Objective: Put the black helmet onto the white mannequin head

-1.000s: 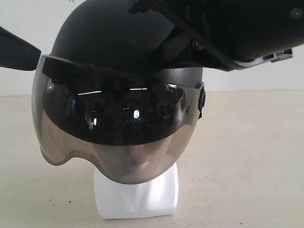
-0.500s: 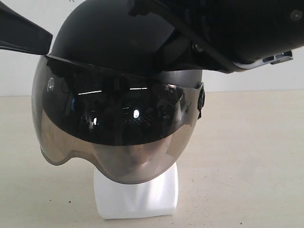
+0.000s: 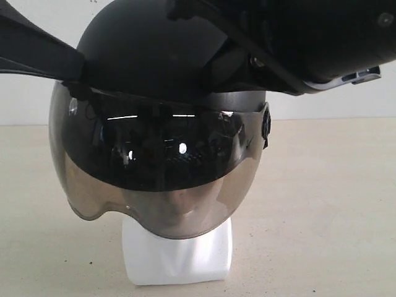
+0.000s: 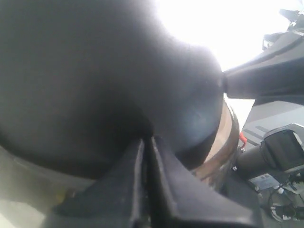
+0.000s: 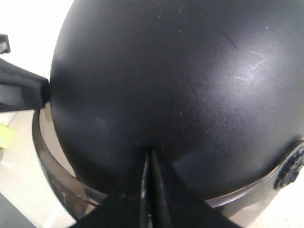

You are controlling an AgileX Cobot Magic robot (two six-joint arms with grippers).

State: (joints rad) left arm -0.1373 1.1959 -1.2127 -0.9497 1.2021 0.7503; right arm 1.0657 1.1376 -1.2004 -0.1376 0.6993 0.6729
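A: Where's the helmet (image 3: 148, 55) now?

B: On the head (image 3: 176, 263), all the way down. The visor (image 3: 154, 179) covers the face, and only the neck and base show under it, standing on the table (image 3: 322, 204).

A: Is it straight?

B: Not quite, I'd say. It faces us, but the visor's top edge slopes, so it looks a little crooked.

A: And the grippers?

B: The left gripper (image 4: 147, 141) has its fingers pressed together with nothing between them, and its tip is against the shell just above the visor. The right gripper (image 5: 151, 154) is closed the same way, with its tip on the dome from the other side.

A: So neither one is holding it?

B: No, they're only touching it. The helmet sits between the two tips, and the right arm is nearer to us. Any squaring-up would have to be a push across the dome, from one side towards the other.

A: Has anything changed in the last second?

B: Yes. The left gripper was clear of the shell, out to the side, and it has slid in to touch. The helmet has shifted a bit towards the right arm's side. The right arm looks the same.
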